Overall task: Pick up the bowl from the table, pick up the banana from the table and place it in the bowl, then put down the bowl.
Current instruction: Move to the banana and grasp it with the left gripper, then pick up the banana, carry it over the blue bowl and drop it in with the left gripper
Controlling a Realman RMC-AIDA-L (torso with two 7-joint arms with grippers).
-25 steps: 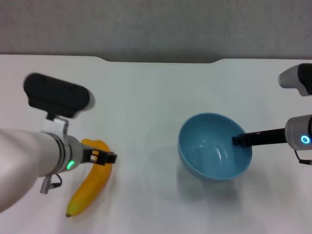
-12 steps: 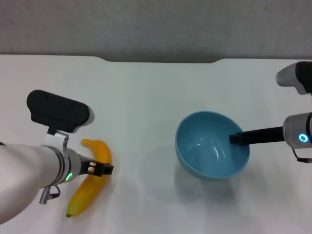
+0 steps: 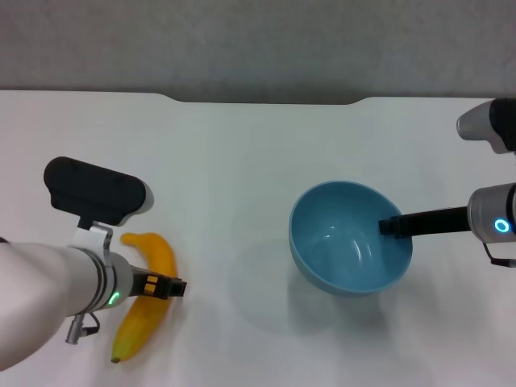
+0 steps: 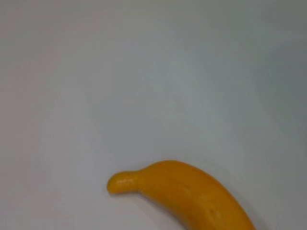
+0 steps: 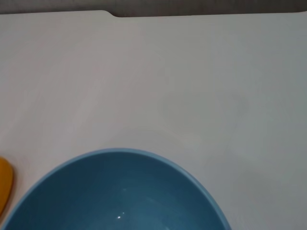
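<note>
Now, bowl: the bowl (image 3: 351, 239) is tilted toward the camera and held up off the counter (image 3: 242, 177), its faint shadow lying on the white surface below it; it sits on the robot's right side, well apart from the banana.
Right pincer: the right pincer (image 3: 393, 226) comes in from the right edge and is clamped on the bowl's right rim, one dark finger showing inside the wall.
Banana: the banana (image 3: 143, 290) lies flat on the counter at the near left, curved, with one end toward the near edge; the left wrist view shows its stem end (image 4: 123, 182) resting on bare white surface.
Left pincer: the left pincer (image 3: 171, 287) hangs directly over the banana's middle, its dark tip pointing right; whether its fingers are open or closed I cannot tell.
Counter: white and smooth, with a shallow dark notch (image 3: 266, 101) in the far edge.
</note>
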